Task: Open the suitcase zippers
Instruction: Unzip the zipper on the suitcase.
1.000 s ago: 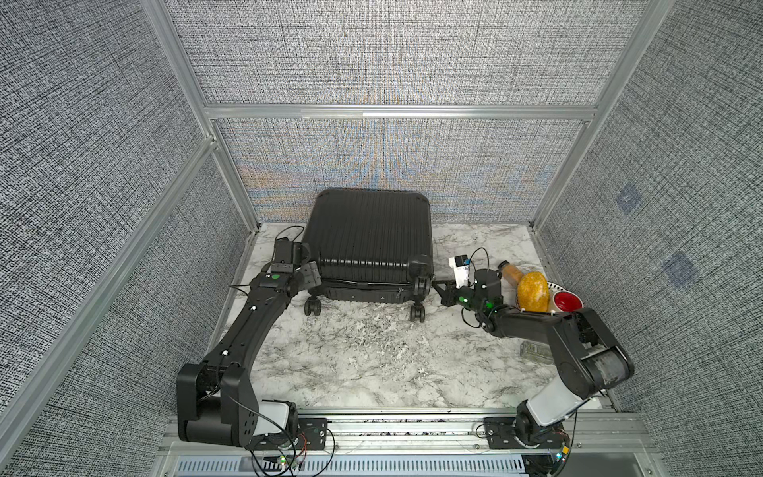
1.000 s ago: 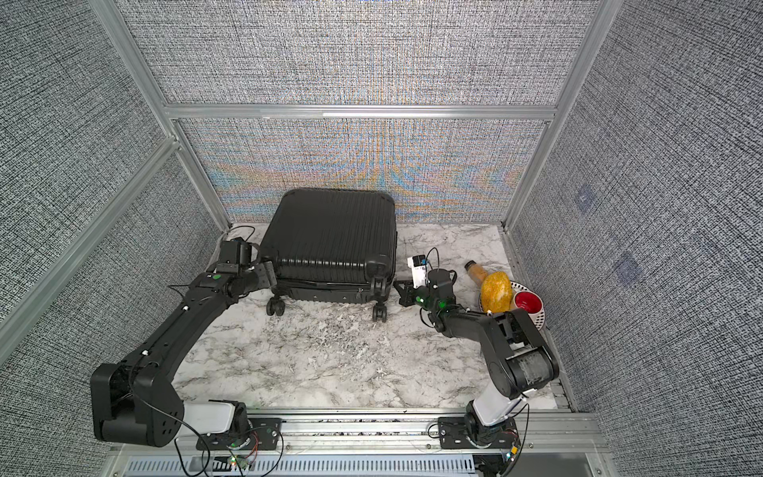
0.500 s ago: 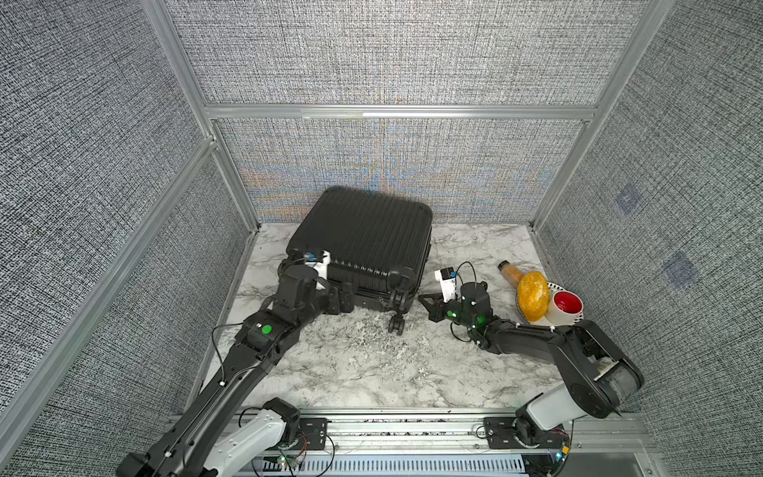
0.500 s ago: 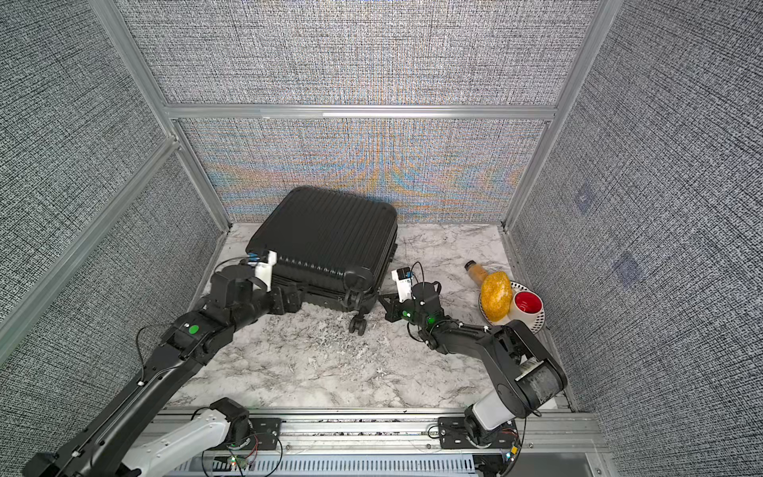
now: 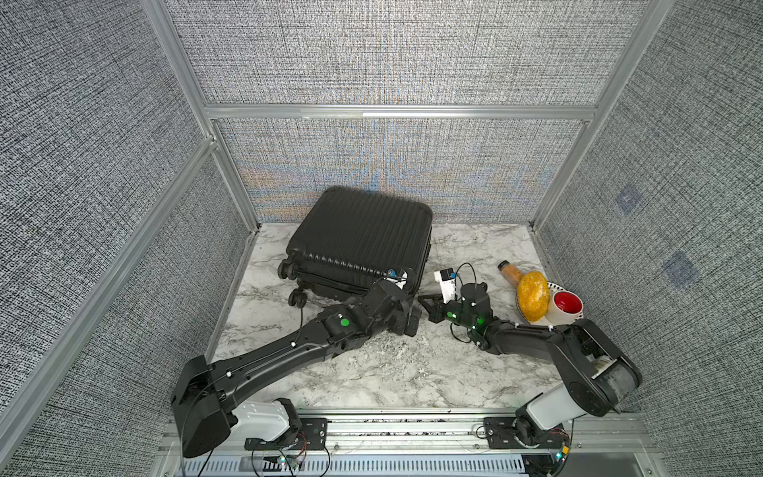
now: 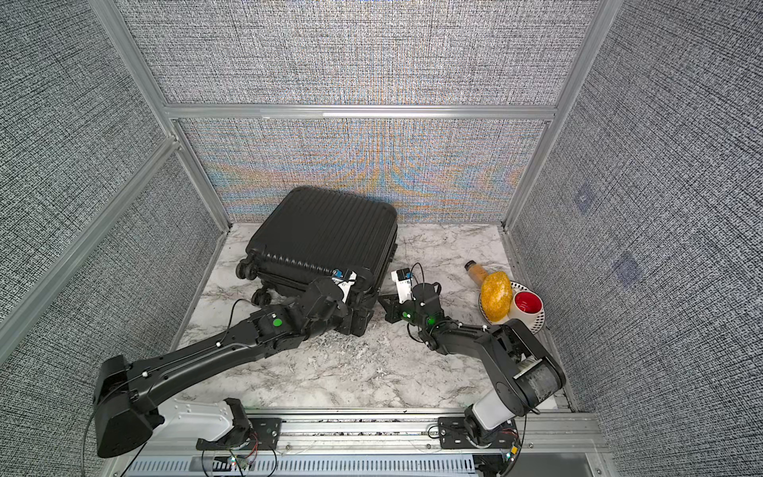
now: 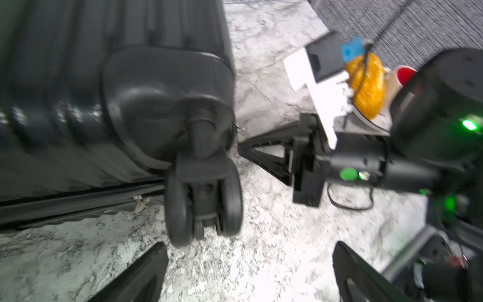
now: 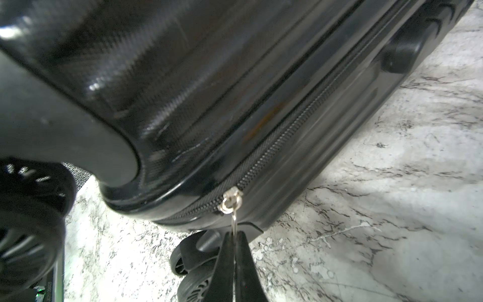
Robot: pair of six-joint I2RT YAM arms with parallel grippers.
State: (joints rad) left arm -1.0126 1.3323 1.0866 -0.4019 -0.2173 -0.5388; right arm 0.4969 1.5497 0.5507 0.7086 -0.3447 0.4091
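Observation:
The black ribbed suitcase lies flat at the back of the marble table, turned at an angle. My right gripper is shut on a silvery pull tab of the zippers at the case's near right corner. My left gripper stands open on the tabletop just in front of that corner's twin wheel, holding nothing. A second small pull shows on the seam beside that wheel.
At the right edge stands a plate with a yellow mesh object and a red cup; a bottle lies behind it. Grey walls close in on three sides. Two more wheels stick out at the case's left.
The suitcase has swung round, its right corner coming forward. My left arm has moved from the case's left corner across to its right front corner. The right gripper stayed shut, shifting left.

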